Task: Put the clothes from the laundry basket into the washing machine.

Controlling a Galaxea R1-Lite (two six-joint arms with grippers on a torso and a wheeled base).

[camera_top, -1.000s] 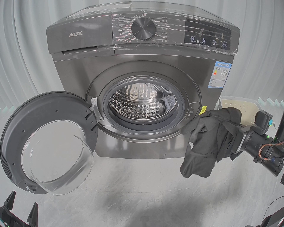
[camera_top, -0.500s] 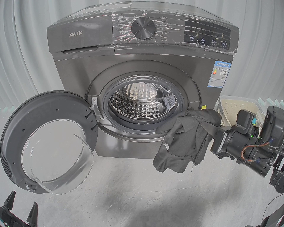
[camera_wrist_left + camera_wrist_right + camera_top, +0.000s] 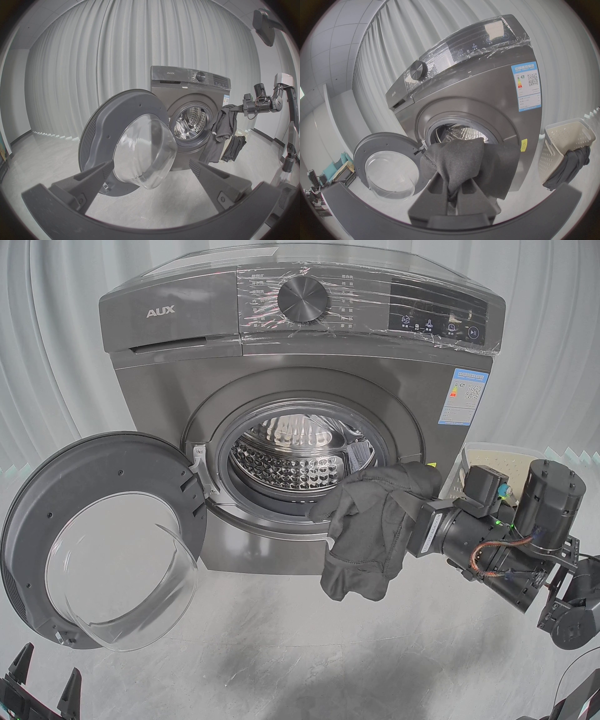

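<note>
Beyond right hand's (image 3: 453,185) garment (image 3: 456,156), seemingly trousers (image 3: 570,167) overhang basket (image 3: 550,156).

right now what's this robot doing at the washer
The robot is loading laundry. Its right gripper is shut on a dark garment, held at the lower right edge of the washing machine opening; the cloth hangs outside the drum, not yet in. The door stands wide open on the robot's left. A second garment drapes over the rim of the laundry basket beside the machine. The left gripper is open and empty, down low.
</note>
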